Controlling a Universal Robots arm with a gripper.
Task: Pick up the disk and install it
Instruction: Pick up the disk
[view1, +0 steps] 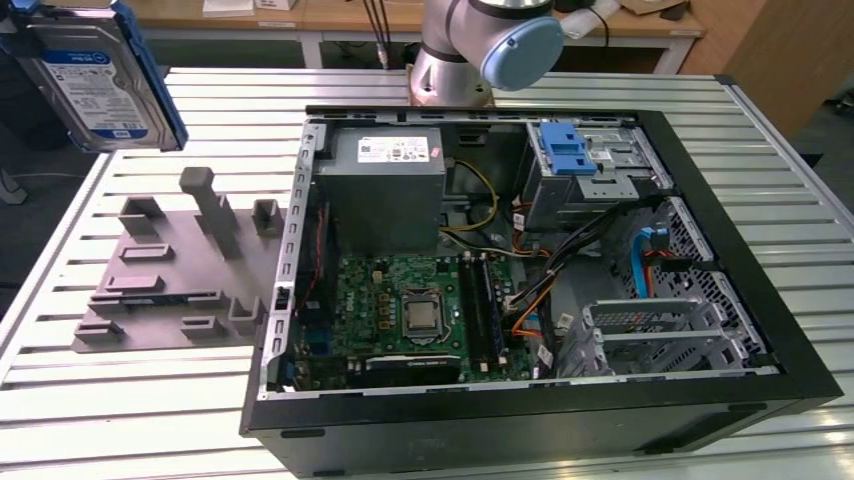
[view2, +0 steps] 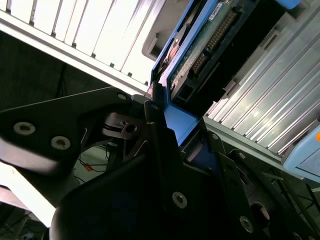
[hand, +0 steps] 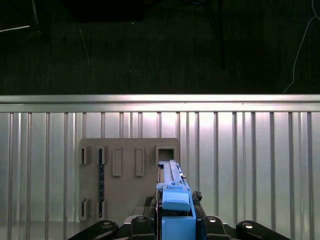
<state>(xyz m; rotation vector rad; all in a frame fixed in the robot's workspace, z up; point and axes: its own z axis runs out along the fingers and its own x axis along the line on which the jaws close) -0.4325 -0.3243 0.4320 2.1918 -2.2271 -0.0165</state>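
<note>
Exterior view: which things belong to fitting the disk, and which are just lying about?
Part of the job: the disk, gripped in the hand; the open computer case.
Lying about: the grey slotted plate; the slatted table.

A white-and-blue label is carried on the disk, which is seen raised beyond the far corner of the open computer case, at the exterior view's left. A small white sticker is borne by the grey metal box inside that case. No print on either can be made out.
</note>
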